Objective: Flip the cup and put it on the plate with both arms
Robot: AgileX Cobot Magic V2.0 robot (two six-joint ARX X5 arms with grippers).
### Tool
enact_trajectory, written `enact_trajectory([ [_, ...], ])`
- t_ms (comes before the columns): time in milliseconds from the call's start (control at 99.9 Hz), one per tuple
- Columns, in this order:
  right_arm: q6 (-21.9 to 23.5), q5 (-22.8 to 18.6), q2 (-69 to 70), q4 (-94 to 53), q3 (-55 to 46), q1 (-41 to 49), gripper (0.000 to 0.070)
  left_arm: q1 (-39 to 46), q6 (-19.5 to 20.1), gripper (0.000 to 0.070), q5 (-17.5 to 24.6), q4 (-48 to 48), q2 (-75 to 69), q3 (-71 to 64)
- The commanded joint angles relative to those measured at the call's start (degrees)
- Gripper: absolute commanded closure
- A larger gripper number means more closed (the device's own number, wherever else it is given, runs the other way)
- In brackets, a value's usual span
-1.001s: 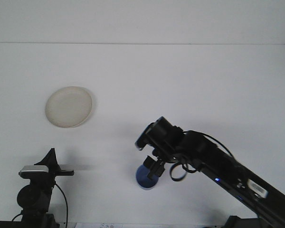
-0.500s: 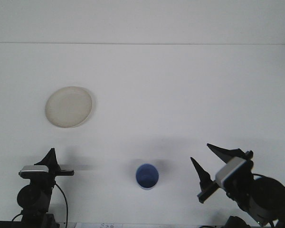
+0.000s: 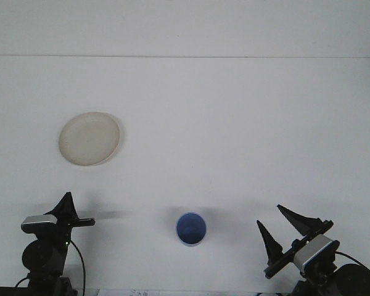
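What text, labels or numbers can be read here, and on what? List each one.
None can be read. The blue cup, the plate and the white table carry no visible markings. The left gripper and right gripper show no legible label either.

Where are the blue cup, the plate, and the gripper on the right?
blue cup (image 3: pixel 191 229), front view, on the inside of its open mouth.
plate (image 3: pixel 89 138), front view, on the middle of its flat top.
right gripper (image 3: pixel 283 230), front view, midway between its two black fingertips.
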Motion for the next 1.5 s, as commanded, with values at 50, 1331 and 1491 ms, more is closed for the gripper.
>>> enact_trajectory([
  [50,0.55,0.04,-0.09,0.46,0.59,0.52,0.0276,0.09,-10.08,0.0688,0.26,1.57,-0.09,-0.81],
  [1331,0.15,0.24,-0.09,0.09,0.59,0.52,0.0276,-45.55,1.29,0.023,20.94,-40.81,74.38,68.26],
  [1491,0.15,0.24,-0.09,0.09,0.59,0.52,0.0276,-49.55,1.62,0.023,20.35,-40.79,81.59,71.21],
])
